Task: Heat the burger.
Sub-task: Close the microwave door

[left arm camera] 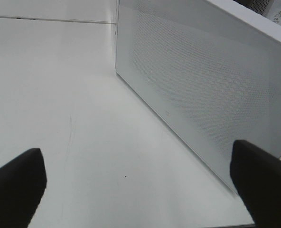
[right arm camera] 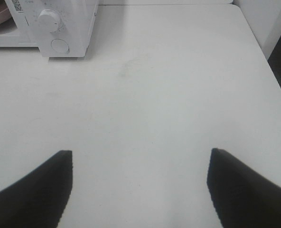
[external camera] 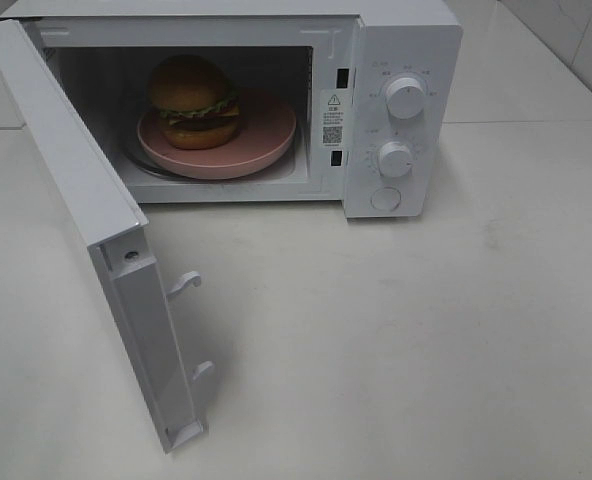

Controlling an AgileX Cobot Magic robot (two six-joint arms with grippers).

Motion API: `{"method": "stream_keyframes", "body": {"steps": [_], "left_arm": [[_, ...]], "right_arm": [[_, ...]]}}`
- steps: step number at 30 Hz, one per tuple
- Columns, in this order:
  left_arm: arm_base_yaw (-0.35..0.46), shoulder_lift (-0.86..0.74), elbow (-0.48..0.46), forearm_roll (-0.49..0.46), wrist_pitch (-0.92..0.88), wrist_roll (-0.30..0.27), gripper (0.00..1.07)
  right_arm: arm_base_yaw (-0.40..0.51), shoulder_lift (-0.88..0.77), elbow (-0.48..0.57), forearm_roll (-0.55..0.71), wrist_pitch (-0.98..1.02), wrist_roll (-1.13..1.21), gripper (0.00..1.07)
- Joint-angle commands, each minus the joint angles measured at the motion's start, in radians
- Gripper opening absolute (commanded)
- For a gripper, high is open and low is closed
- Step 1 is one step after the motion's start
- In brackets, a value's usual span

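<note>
While microwave door point(external camera: 76, 170) hangs wide, burger point(external camera: 194, 100) sits plated inside. Jaws apart on both: left gripper point(left arm camera: 136, 147) beside door, right gripper point(right arm camera: 140, 152) over table point(right arm camera: 154, 95).

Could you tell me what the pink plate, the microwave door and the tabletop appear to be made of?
Pink plate: likely matte plastic or ceramic; even colour, no glare. Microwave door: white painted metal or plastic around a dotted mesh window. Tabletop: smooth white laminate, perhaps; faint soft reflections.

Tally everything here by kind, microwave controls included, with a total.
White microwave oven, door open: 1
Round pink plate: 1
Golden-brown bun burger with lettuce: 1
White round dials: 2
White round push button: 1
Total: 6
</note>
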Motion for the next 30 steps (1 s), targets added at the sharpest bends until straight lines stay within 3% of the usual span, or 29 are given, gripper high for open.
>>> {"method": "stream_keyframes", "body": {"steps": [1,25,30], "left_arm": [[-0.003,-0.021,0.005,-0.007,-0.008,-0.001,0.98],[-0.003,-0.018,0.005,-0.007,-0.008,-0.002,0.98],[-0.003,-0.004,-0.022,-0.01,-0.035,-0.029,0.97]], "right_arm": [[-0.004,-0.027,0.0,0.001,-0.002,0.005,0.76],[-0.004,-0.027,0.0,0.001,-0.002,0.005,0.76],[-0.004,-0.027,0.0,0.001,-0.002,0.005,0.76]]}}
